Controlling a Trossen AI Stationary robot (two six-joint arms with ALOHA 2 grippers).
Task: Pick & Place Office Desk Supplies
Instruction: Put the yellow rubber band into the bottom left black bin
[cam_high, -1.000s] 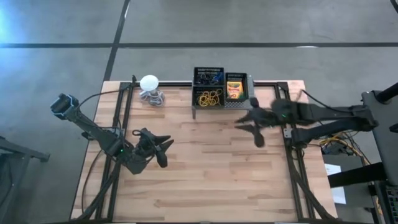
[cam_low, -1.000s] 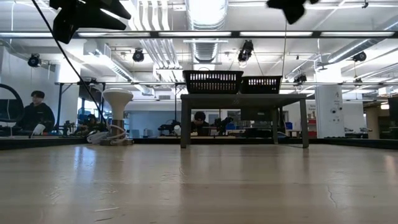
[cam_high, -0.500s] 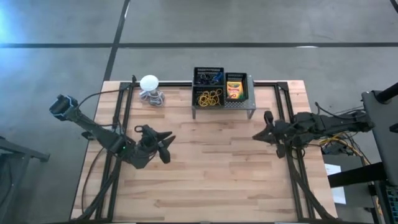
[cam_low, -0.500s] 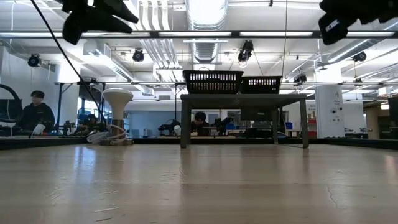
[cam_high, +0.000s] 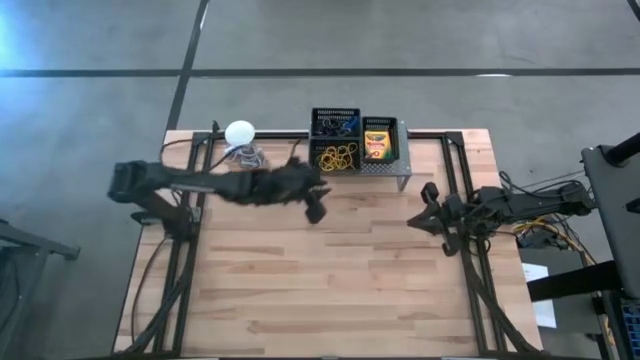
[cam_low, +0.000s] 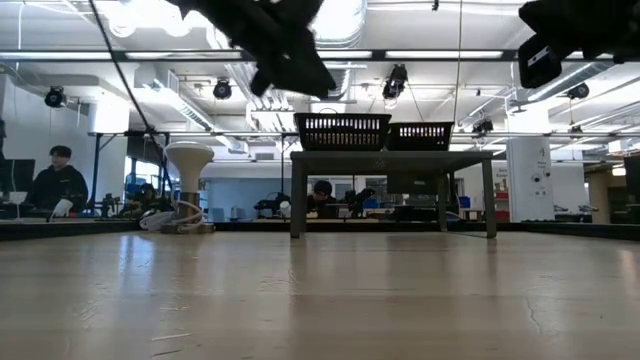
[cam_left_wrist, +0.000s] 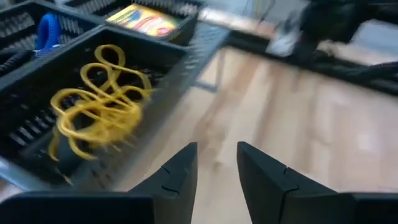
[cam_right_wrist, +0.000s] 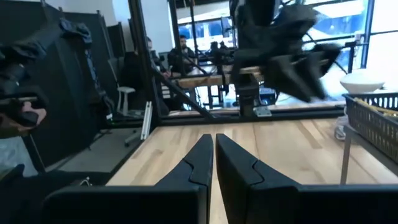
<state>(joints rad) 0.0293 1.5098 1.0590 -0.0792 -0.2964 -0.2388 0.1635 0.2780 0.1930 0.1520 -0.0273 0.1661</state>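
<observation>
Three small black wire-mesh bins stand on a grey perforated stand (cam_high: 388, 170) at the table's far edge. One bin holds yellow rubber bands (cam_high: 338, 157) (cam_left_wrist: 99, 106), one blue and purple bands (cam_high: 335, 123), and one a yellow-and-green crayon box (cam_high: 377, 142) (cam_left_wrist: 144, 20). My left gripper (cam_high: 316, 203) (cam_left_wrist: 216, 163) hovers above the table just near-left of the stand, its fingers a little apart and empty. My right gripper (cam_high: 424, 207) (cam_right_wrist: 213, 155) is shut and empty near the table's right side.
A white lamp-like thing with a coiled cord (cam_high: 241, 140) (cam_low: 188, 158) sits at the far edge, left of the stand. Black frame rails (cam_high: 460, 190) run along both sides of the table. Bare wooden tabletop (cam_high: 330, 280) lies in the middle and near part. People show in the room behind.
My left gripper has swung from the table's near left toward the far right, up to the stand with the bins, its arm stretching out. My right gripper has drawn back from beside the stand toward the table's right edge and then kept still.
</observation>
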